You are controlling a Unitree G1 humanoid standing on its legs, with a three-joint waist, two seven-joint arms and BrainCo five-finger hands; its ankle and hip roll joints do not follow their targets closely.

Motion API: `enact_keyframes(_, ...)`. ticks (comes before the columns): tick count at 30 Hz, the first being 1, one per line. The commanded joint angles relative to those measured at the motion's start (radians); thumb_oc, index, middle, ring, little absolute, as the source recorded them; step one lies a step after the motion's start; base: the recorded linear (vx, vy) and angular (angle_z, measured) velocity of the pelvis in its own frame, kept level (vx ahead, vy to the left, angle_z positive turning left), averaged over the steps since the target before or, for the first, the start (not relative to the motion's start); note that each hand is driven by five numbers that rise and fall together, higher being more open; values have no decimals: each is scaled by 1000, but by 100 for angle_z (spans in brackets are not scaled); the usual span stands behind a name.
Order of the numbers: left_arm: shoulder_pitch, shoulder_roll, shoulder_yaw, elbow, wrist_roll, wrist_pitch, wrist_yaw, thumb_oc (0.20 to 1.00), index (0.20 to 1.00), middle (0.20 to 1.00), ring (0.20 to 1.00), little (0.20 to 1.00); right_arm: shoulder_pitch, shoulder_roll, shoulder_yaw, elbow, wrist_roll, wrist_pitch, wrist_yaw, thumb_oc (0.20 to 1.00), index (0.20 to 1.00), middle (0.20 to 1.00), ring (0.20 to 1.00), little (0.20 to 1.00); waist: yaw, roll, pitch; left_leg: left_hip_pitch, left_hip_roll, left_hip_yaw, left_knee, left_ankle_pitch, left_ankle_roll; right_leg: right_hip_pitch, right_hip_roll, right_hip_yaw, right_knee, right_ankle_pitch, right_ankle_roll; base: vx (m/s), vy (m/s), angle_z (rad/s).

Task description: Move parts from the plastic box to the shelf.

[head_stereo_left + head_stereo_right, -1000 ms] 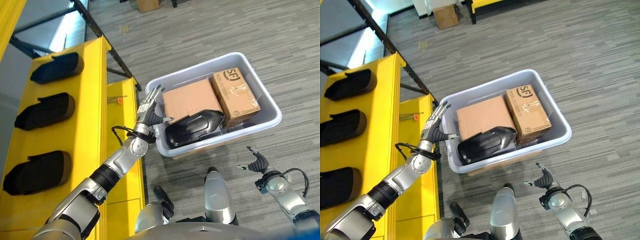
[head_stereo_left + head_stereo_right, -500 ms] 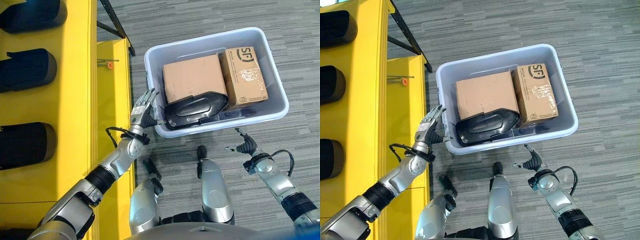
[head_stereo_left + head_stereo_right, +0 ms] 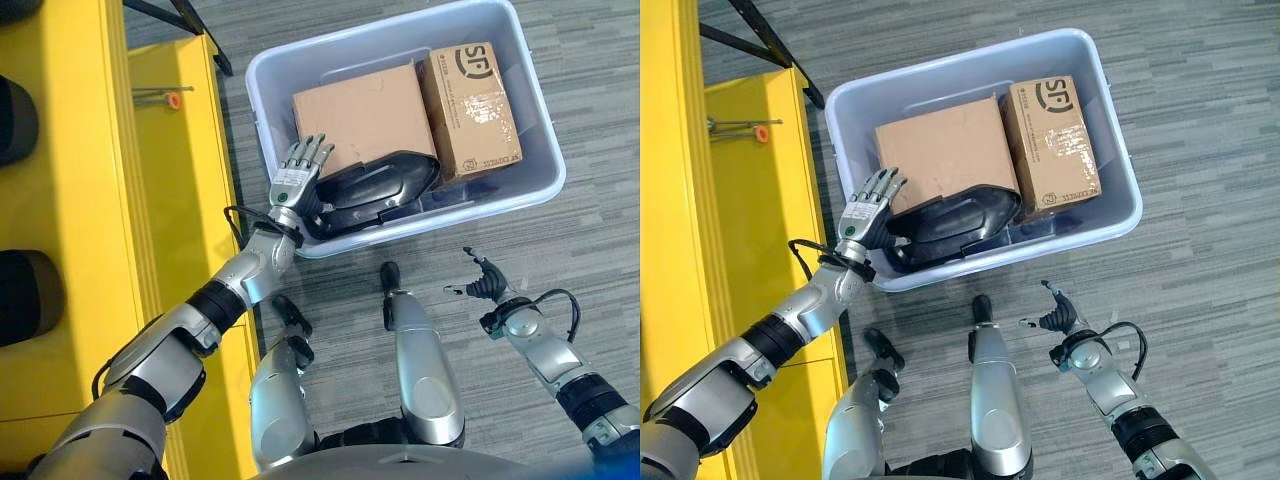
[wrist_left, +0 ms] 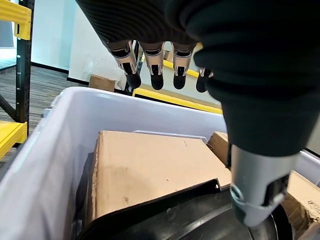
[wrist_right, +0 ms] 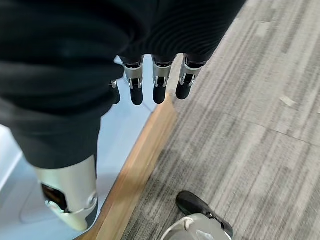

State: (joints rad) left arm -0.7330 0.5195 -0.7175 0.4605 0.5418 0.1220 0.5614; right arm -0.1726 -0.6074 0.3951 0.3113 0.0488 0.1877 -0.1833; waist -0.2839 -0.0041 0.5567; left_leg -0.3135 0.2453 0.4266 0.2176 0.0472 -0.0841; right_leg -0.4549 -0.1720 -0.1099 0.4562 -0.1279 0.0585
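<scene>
Left hand [image 3: 297, 180] over box [image 3: 530, 90] rim, fingers straight.

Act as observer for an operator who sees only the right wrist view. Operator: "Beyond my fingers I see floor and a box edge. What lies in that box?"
Observer: The pale grey plastic box holds a black moulded plastic part, a larger brown cardboard box and a smaller brown cardboard box.
Operator: Where is the other hand?
Observer: The left hand is open over the black part's end; I cannot tell whether it touches.
Operator: And the shelf?
Observer: The yellow shelf stands on the robot's left, with dark parts on it. Your right hand is open, outside the box.
</scene>
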Motion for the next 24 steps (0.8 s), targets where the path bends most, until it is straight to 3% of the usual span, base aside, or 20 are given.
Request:
enact_keyframes(1, -10, 13, 6, 15, 25, 23, 8, 1000, 1000, 1000, 1000, 1000, -10, -11, -4, -24, 39, -13, -39, 1000, 1000, 1000, 1000, 1000, 15, -47, -37, -57, 44, -33, 163, -114, -19, -15, 12, 9, -12, 1, 36, 0, 0, 0)
enact_keyframes(9, -82, -21, 14, 137, 42, 113, 75, 1000, 1000, 1000, 1000, 1000, -6, -8, -6, -6, 63, -26, -50, 1000, 1000, 1000, 1000, 1000, 1, -62, -37, -154, 45, -30, 207, -136, -13, -113, 21, 29, 2, 14, 37, -7, -17, -2)
enact_keyframes(17, -153, -56, 20, 263, 16, 192, 71, 1000, 1000, 1000, 1000, 1000, -16, -11, -6, -14, 92, -36, -69, 1000, 1000, 1000, 1000, 1000, -17, -72, -37, -247, 46, -42, 246, -148, -12, -207, 26, 43, 19, 27, 37, -19, -4, -1)
enact_keyframes(18, -155, -81, 55, 331, -79, 190, 120, 1000, 1000, 1000, 1000, 1000, -14, -10, -8, -13, 93, -37, -76, 1000, 1000, 1000, 1000, 1000, -24, -79, -37, -273, 48, -41, 260, -153, -10, -234, 29, 46, 19, 33, 36, -28, -2, -6)
enact_keyframes(24, -206, -76, 81, 387, -31, 186, 150, 1000, 1000, 1000, 1000, 1000, -2, -13, -19, -3, 92, -53, -79, 1000, 1000, 1000, 1000, 1000, -34, -91, -37, -350, 51, -43, 294, -165, -7, -313, 38, 44, 29, 46, 31, -38, -8, -9)
